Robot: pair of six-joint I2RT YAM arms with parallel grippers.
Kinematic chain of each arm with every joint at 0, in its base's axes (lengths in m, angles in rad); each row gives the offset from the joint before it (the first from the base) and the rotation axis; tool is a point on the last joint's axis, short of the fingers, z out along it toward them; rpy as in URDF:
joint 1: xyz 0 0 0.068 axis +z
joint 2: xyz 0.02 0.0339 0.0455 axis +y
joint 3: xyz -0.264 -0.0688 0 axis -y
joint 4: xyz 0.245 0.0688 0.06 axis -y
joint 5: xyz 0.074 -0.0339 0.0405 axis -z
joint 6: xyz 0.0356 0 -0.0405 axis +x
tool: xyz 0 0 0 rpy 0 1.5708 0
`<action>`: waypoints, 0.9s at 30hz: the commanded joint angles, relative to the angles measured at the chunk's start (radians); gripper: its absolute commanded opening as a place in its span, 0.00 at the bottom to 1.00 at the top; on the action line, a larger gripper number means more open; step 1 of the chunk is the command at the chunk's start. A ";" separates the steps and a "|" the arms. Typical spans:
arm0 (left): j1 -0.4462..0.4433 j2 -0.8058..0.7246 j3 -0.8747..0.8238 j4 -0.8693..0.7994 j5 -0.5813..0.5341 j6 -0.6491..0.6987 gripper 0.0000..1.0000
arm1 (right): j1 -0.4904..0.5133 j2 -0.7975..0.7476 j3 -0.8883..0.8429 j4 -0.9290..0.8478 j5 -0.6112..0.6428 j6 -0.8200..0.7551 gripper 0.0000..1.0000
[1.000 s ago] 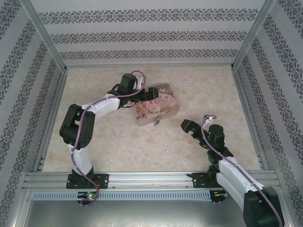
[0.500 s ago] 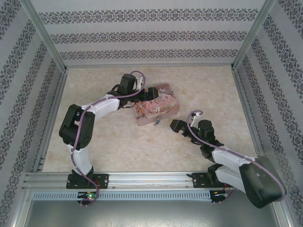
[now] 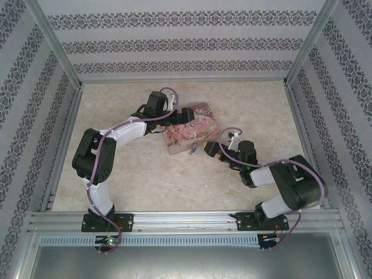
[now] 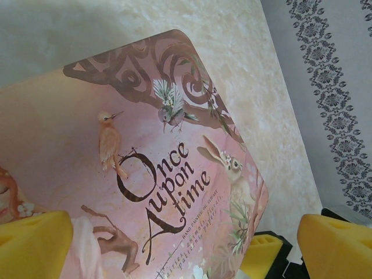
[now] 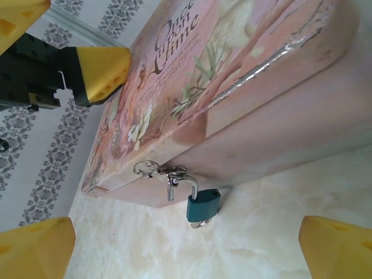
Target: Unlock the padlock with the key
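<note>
Aiming right gripper (image 3: 210, 150), jaws wide and empty, at padlock (image 5: 203, 204) hanging off side of tin (image 4: 116, 116) facing near edge of table (image 3: 145, 180); approach slow, level. Left gripper (image 3: 185, 115) spread open over tin.

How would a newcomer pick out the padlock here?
Find the pink tin lettered "Once upon time" in the middle of the table. A silvery hasp sticks out of its near side wall, and the padlock hangs from it. It is tiny beside the tin, the only blue-green thing there.
</note>
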State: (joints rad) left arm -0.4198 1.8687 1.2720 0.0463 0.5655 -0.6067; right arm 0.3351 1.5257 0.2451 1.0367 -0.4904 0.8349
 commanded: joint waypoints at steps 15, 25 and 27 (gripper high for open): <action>-0.014 0.009 -0.040 -0.163 -0.006 -0.026 1.00 | 0.025 0.311 0.168 0.347 -0.178 0.049 0.90; -0.013 0.010 -0.037 -0.169 0.003 -0.025 1.00 | 0.067 0.336 0.143 0.347 -0.171 0.011 0.89; -0.014 0.010 -0.034 -0.174 0.004 -0.024 1.00 | 0.073 0.345 0.144 0.346 -0.168 0.004 0.88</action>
State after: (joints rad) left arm -0.4191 1.8633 1.2716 0.0353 0.5529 -0.6067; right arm 0.3939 1.8530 0.3901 1.3365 -0.6418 0.8757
